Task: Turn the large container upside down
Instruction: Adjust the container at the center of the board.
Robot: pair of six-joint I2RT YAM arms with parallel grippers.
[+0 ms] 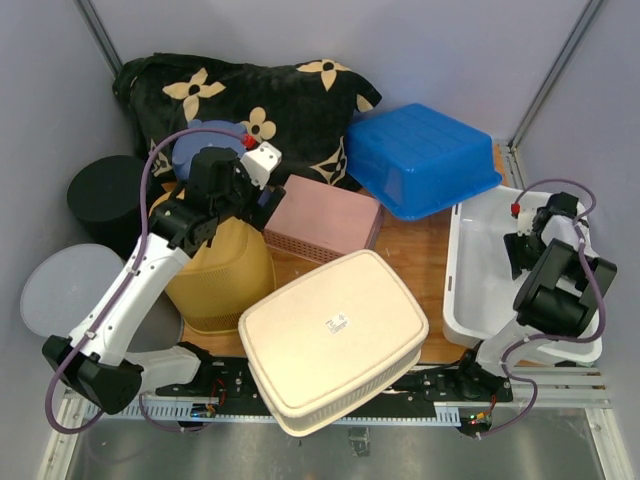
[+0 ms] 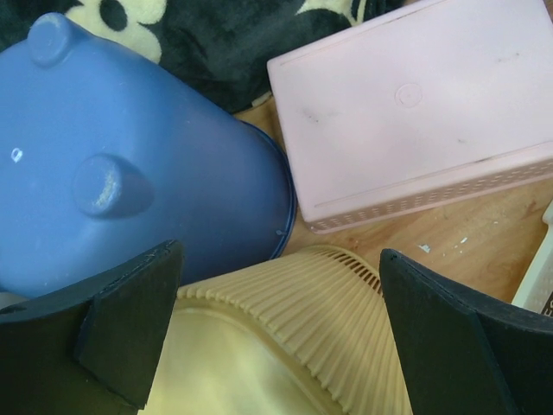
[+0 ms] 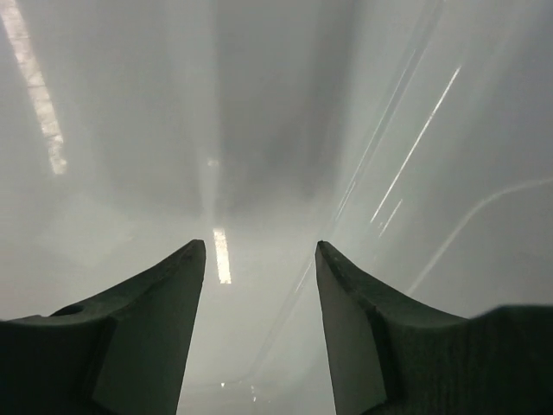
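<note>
**binbot42:** Cream large container (image 1: 335, 335) sits front centre, sticker side up, tilted and overhanging the table's near edge. Looks flipped to me?

**yam_fan:** Probably. Left gripper (image 2: 278, 255) hangs spread wide over the yellow basket (image 2: 285, 346), right gripper (image 3: 259, 246) gapes inside the white tub (image 1: 478, 285), both holding nothing. An arm brushing that tilted rim could slide it off.

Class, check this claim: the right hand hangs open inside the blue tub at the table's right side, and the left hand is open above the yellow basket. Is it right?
One slip: the tub around the open right hand is white, not blue, as the top external view shows. The blue tub sits farther back. The left hand is indeed open above the yellow basket.
</note>
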